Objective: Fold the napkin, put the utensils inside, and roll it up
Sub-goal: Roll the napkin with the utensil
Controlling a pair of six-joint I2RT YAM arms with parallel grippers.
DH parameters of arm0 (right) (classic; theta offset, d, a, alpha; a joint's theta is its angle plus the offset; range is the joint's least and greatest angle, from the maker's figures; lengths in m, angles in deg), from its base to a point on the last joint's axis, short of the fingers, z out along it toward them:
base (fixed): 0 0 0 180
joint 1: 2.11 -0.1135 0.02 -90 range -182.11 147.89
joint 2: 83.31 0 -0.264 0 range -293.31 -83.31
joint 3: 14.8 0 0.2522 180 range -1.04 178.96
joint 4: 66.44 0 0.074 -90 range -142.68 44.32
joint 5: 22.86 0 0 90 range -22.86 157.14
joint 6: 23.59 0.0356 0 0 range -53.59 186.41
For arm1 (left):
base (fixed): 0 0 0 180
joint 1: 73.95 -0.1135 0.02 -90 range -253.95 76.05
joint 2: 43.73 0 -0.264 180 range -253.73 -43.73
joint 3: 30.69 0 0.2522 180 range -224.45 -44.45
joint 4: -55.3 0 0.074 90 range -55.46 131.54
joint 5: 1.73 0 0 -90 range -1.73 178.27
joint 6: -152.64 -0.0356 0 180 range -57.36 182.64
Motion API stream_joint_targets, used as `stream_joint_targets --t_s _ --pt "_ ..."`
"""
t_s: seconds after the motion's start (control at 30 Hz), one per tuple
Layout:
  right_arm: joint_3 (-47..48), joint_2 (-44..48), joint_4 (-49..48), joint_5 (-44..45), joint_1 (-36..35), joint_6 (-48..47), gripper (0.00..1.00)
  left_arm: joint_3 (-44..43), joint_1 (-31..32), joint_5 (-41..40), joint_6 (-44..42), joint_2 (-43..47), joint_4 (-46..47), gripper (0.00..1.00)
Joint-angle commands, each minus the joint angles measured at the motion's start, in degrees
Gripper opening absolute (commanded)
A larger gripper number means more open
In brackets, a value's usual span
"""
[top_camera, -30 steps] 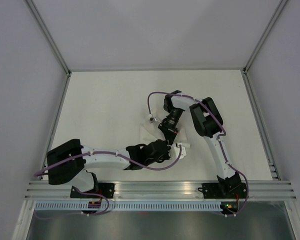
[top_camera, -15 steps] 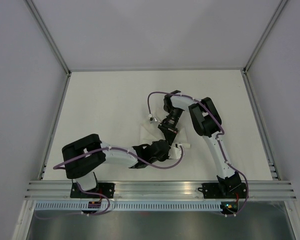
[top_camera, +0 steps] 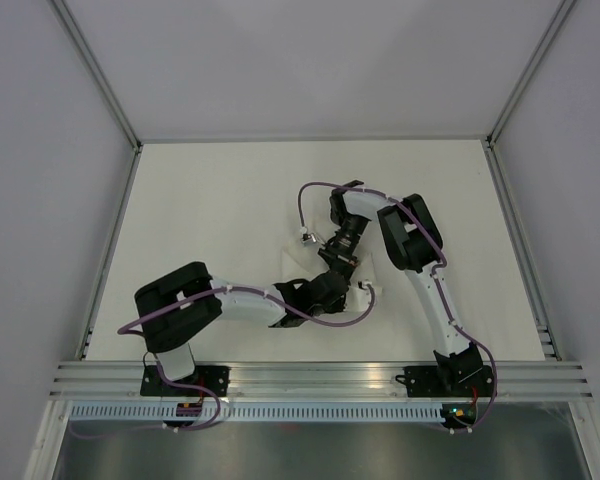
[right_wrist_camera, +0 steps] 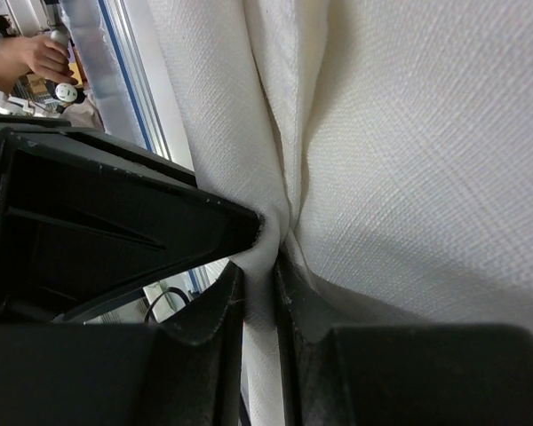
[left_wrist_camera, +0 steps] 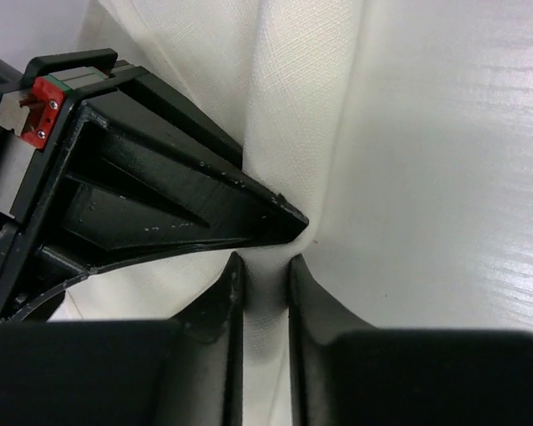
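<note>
The white napkin (top_camera: 296, 266) lies bunched at the middle of the table, mostly hidden under both arms. My left gripper (top_camera: 331, 286) reaches in from the left, and my right gripper (top_camera: 338, 263) comes down from behind; they meet tip to tip. In the left wrist view my left gripper (left_wrist_camera: 265, 266) is shut on a raised fold of the napkin (left_wrist_camera: 409, 133). The right wrist view shows my right gripper (right_wrist_camera: 259, 271) shut on a fold of the napkin (right_wrist_camera: 409, 124) too. Each wrist view has the other gripper's black finger at its left. The utensils are out of view.
The off-white table (top_camera: 210, 215) is bounded by grey walls at the left, right and back. An aluminium rail (top_camera: 320, 378) runs along the near edge with both arm bases on it. Purple cables (top_camera: 320, 186) loop over the arms.
My left arm lowered its gripper next to the right one, then its jaws closed on the napkin fold. The right gripper kept its hold and barely moved.
</note>
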Motion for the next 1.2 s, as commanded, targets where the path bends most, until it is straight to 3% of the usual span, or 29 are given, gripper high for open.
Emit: stream_joint_targets --t_s 0.0,0.1,0.37,0.57,0.77,0.93,1.03,1.17 --pt "-0.1 -4.3 -8.1 8.6 -0.3 -3.9 0.2 -2.8 -2.0 7.7 3.5 -4.6 -7.4 0.12" --pt "-0.5 -3.5 -8.1 7.5 -0.1 -4.1 0.25 -4.1 -2.9 10.8 4.3 -5.4 -9.9 0.03" --pt "-1.6 4.3 -7.9 -1.0 2.7 -6.7 0.51 -6.7 -5.1 19.4 5.8 -6.8 -15.5 0.02" --pt "-0.9 12.0 -9.6 -9.1 7.9 -5.5 0.56 -8.6 -7.0 25.3 6.6 -7.1 -18.8 0.02" --pt "-4.4 18.8 -13.1 -17.5 18.0 -6.8 0.57 -11.3 -9.9 33.7 8.0 -8.1 -21.8 0.02" --pt "-13.7 25.9 -16.8 -20.4 26.5 -13.0 0.57 -14.6 -13.5 41.1 9.0 -10.3 -25.9 0.02" --pt "-21.7 32.1 -24.4 -17.8 29.6 -12.6 0.58 -16.6 -15.8 46.4 9.6 -11.9 -28.7 0.02" --pt "-38.0 42.9 -43.8 -11.0 29.1 -6.4 0.59 -19.6 -19.3 53.8 10.3 -14.3 -32.4 0.02"
